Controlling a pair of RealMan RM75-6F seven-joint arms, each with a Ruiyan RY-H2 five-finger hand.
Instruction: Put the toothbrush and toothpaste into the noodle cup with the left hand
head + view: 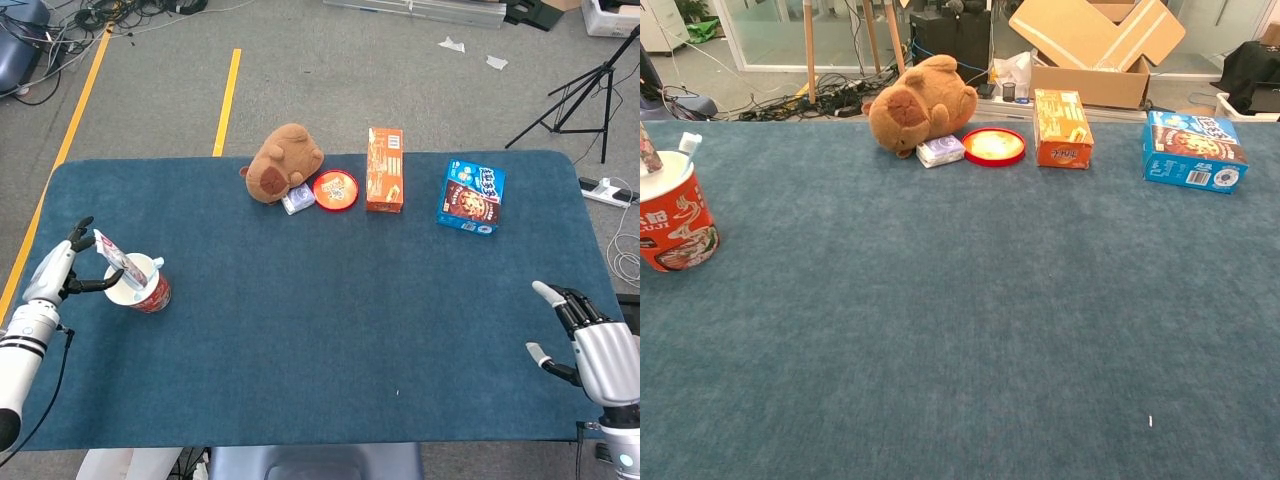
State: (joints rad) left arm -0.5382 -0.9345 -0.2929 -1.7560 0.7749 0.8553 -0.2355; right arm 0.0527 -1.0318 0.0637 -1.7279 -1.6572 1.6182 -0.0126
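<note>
Head view: noodle cup stood upright near the left edge of the tabletop. Toothpaste was with its lower end inside the cup, long axis tilted, upper end pointing to the upper left of the frame, over the rim. Toothbrush was also in the cup, its pale end leaning out to the right. Left hand was just left of the cup, fingers holding the toothpaste, one reaching close to the cup wall; contact could not be told. Right hand rested at lower right, fingers apart, empty.

Risk, as judged: the held tube could put weight to one side of a light cup; a brush from the nearby fingers could tip it.

Chest view: cup at the left edge, brush head above the rim, tube tip barely in frame. Neither hand showed.
</note>
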